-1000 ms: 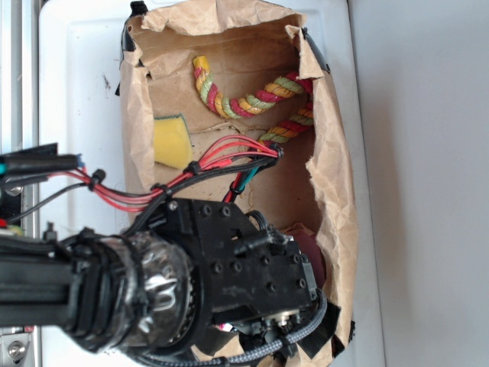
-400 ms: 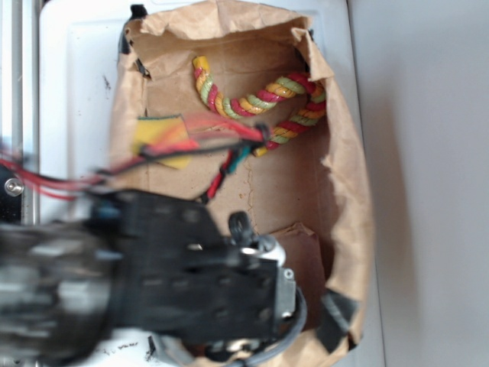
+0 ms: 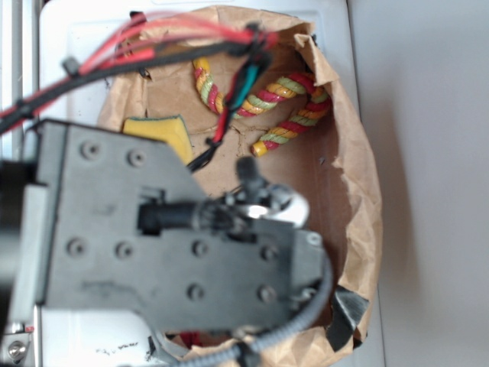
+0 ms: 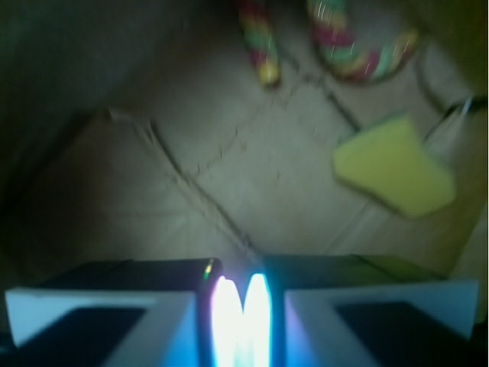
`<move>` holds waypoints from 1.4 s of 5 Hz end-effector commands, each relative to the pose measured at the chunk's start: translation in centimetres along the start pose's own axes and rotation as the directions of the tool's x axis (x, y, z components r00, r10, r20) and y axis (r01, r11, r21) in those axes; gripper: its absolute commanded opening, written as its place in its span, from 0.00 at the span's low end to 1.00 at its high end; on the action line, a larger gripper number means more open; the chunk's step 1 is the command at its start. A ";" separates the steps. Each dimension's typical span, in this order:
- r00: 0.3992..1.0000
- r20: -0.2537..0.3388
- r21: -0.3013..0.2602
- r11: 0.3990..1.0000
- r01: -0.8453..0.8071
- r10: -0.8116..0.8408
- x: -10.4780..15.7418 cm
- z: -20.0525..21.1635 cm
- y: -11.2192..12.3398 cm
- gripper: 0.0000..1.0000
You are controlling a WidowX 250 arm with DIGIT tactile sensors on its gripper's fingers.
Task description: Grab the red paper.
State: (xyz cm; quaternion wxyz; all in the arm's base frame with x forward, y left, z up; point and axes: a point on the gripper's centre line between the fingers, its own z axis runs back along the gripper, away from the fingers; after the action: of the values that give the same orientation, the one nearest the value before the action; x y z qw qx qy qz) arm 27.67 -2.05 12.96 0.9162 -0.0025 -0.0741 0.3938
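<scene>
Fingers (image 4: 114,306) of the gripper (image 4: 240,306) seem pressed almost together in the blurred wrist view, with no red between them, and the red paper (image 3: 187,337) shows only as a sliver under the arm, so the grab looks still undone.
</scene>
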 end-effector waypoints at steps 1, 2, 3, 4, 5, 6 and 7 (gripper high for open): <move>0.997 0.038 -0.052 0.996 -0.072 0.074 2.5 3.0 2.3 0.00; 0.991 0.011 -0.033 0.991 -0.133 0.134 2.5 1.7 2.4 1.00; 0.995 -0.021 -0.023 0.995 -0.094 0.094 1.5 0.2 1.6 1.00; 0.997 -0.058 -0.027 0.998 -0.050 0.048 0.6 -0.8 0.6 1.00; 0.994 -0.111 -0.032 0.999 0.005 -0.009 -0.9 -1.5 -0.3 1.00; 0.991 -0.129 -0.029 0.999 0.036 -0.039 -2.2 -2.0 -0.8 1.00; 0.983 -0.164 -0.036 0.997 0.072 -0.077 -3.2 -2.3 -0.8 1.00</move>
State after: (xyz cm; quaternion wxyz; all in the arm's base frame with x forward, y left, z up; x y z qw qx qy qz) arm 27.09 -4.36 9.30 0.9270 -0.0381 0.0053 0.3732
